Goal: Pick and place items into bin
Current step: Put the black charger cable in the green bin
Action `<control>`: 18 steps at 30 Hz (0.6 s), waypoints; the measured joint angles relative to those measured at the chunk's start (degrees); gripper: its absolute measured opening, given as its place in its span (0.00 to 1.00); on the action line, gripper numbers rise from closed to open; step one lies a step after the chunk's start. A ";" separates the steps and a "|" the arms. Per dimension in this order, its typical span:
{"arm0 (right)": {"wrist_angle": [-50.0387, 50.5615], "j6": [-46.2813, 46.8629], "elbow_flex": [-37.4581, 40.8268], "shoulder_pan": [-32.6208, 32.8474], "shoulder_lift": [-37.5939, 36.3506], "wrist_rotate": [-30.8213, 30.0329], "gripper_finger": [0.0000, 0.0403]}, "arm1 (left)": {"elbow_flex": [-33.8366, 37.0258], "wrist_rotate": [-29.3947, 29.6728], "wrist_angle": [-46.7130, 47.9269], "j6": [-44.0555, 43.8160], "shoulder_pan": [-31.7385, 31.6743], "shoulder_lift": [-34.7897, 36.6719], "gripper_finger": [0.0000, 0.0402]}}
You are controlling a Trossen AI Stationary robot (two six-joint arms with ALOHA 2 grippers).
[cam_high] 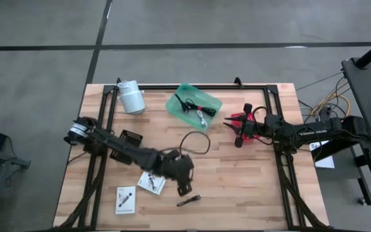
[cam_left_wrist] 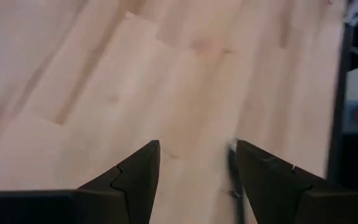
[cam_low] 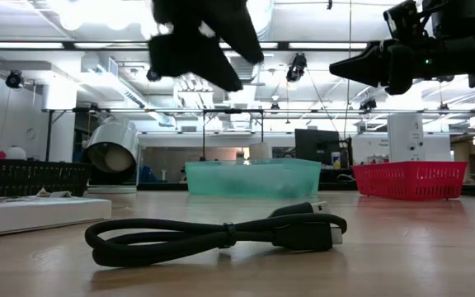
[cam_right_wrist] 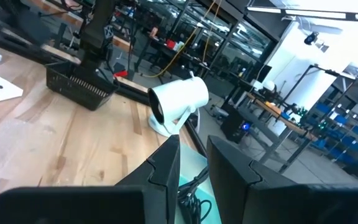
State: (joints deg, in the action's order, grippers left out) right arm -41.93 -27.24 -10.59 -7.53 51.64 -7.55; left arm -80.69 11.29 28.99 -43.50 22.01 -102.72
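Note:
My left gripper [cam_high: 184, 183] [cam_left_wrist: 197, 163] hangs open above the near middle of the table, touching nothing, high in the low view [cam_low: 196, 45]. A short bundled black cable [cam_high: 189, 201] [cam_low: 221, 233] lies flat just nearer than it; a thin dark bit [cam_left_wrist: 232, 169] shows beside one finger. A black coiled cable [cam_high: 195, 142] and two white packets [cam_high: 126, 200] [cam_high: 152, 183] rest on the wood. The teal bin [cam_high: 212, 103] [cam_low: 254, 177] stands at the far middle with dark cables and a silvery plug inside. My right gripper [cam_high: 237, 134] [cam_right_wrist: 193, 168] waits over the red basket, fingers a narrow gap apart.
A white cylinder [cam_high: 132, 96] [cam_right_wrist: 176, 102] lies left of the bin. A black slotted basket [cam_high: 131, 138] [cam_right_wrist: 79, 87] sits under the left arm. The red basket [cam_high: 242, 122] [cam_low: 411, 180] stands right of the bin. Bare wood lies toward the near right.

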 joint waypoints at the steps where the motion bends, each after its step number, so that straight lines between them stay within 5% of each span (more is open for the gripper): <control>1: 0.02 0.34 0.00 -0.02 0.00 0.00 0.17 | -0.06 0.83 -0.12 -1.13 1.11 0.00 0.49; 12: 0.38 3.14 0.00 -0.02 -0.02 0.02 0.17 | -0.03 5.49 -6.30 -10.01 8.72 -3.87 0.48; 18: 1.10 2.88 0.00 -0.02 -0.02 0.02 0.17 | -0.67 -1.16 -5.91 -16.56 9.17 -8.72 0.48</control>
State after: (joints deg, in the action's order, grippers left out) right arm -40.83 -24.36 -10.59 -7.55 51.62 -7.53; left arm -81.36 10.13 23.08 -60.05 31.18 -111.44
